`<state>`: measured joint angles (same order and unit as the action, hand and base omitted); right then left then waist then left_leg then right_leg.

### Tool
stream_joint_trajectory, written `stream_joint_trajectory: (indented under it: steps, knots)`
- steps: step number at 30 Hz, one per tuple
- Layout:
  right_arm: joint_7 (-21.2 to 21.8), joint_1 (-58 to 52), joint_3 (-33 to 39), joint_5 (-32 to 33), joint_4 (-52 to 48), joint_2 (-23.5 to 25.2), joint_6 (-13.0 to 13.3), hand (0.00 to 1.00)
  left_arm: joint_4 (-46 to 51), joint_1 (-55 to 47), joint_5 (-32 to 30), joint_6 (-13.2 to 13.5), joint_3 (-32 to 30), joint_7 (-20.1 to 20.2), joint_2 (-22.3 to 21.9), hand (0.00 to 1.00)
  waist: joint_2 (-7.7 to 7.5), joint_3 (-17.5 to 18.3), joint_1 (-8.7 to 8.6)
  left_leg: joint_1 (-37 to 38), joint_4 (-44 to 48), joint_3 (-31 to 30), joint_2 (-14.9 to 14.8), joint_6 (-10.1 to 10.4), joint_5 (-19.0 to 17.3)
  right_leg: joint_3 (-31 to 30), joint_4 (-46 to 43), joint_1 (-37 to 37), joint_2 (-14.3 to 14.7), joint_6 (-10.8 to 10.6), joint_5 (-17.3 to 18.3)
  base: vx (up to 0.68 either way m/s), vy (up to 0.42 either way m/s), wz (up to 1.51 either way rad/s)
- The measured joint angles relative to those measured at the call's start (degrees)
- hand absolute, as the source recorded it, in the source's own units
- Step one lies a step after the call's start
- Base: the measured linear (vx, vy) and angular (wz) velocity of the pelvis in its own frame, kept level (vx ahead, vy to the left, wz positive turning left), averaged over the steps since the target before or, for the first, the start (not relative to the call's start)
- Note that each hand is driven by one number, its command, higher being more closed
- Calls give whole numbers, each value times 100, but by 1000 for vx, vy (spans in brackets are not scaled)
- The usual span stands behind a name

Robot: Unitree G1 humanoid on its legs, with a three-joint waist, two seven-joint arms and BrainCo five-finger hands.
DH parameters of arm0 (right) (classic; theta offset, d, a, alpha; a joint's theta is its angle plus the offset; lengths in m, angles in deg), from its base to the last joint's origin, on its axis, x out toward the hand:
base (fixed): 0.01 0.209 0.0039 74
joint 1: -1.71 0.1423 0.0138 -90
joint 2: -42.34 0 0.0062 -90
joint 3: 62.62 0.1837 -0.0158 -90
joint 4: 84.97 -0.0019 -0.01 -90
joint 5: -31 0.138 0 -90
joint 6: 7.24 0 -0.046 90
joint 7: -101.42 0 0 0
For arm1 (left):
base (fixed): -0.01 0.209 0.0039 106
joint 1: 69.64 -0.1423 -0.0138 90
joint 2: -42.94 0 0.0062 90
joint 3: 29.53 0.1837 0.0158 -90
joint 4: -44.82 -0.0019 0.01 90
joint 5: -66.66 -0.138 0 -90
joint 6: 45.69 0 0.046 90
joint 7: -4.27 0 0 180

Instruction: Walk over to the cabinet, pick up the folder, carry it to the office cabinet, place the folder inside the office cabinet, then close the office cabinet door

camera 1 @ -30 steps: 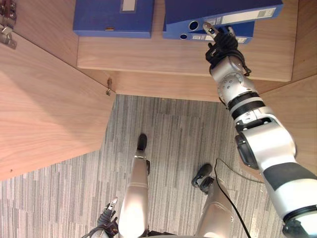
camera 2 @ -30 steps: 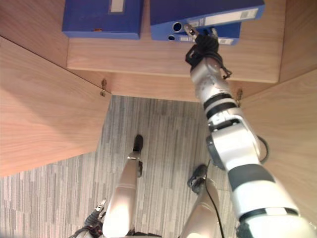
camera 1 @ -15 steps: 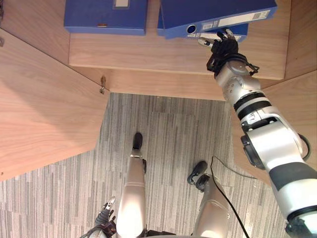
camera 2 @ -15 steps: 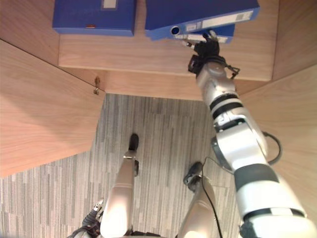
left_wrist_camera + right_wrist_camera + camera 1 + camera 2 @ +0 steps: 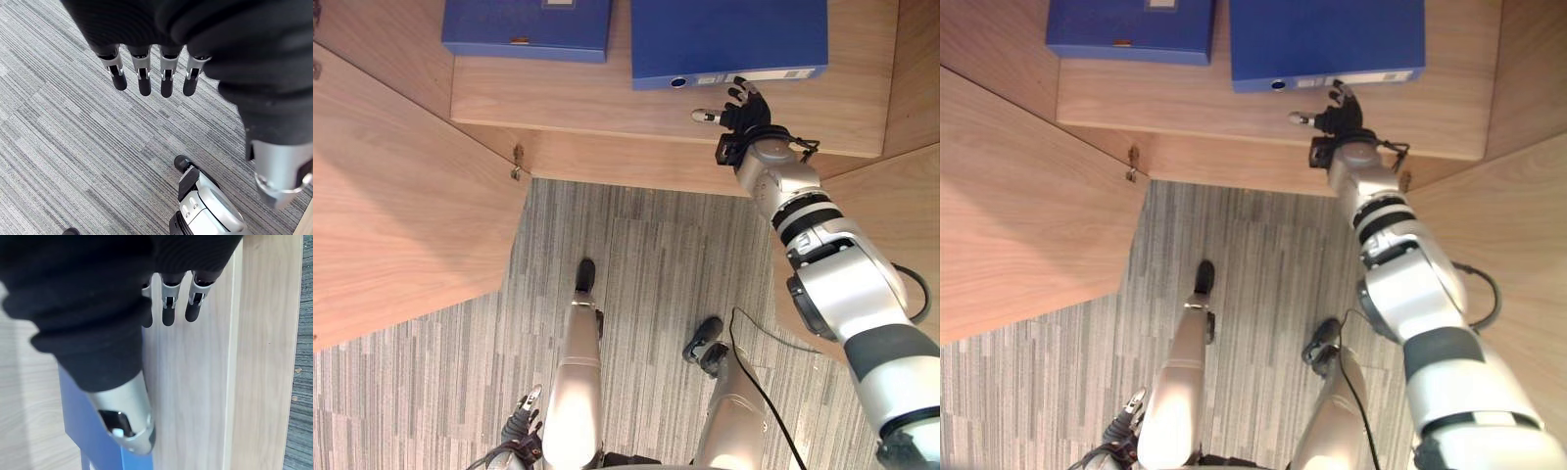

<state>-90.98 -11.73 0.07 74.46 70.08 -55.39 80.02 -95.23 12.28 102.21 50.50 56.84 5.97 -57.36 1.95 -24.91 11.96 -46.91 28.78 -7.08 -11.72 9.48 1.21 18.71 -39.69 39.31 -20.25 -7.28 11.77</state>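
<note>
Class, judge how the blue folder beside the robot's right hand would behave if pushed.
Straight edges suggest the blue folder is probably stiff. Lying flat, broad face down, it would likely slide, not tip. Weight unclear: contents hidden.

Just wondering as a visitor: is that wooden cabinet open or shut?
Open: its left door is swung out, and a blue folder lies on the bared shelf.

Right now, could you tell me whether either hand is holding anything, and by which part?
Nothing is held. The right hand is open by the spine of the blue folder; the left hand hangs open over the carpet.
</note>
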Motion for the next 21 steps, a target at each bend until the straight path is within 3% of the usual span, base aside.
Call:
stream_joint_trajectory:
  steps: [12, 21]
  knots:
    - [118, 0, 81, -449, -72, -99, -1, 0, 15, -3, 0, 1, -87, 36, -43, 0, 5, -73, 9, -75, 127, -12, 56, -5, -46, -18, -66, 53, -56, -19, 15, 16, 33, 1]
    - [454, 3, 104, -1338, -741, -217, -65, 0, 136, -36, -1, 46, -87, 57, -72, 0, 53, -167, 16, -112, 181, -4, 55, -41, -89, -24, -70, 76, -59, -21, 15, 15, 20, -1]
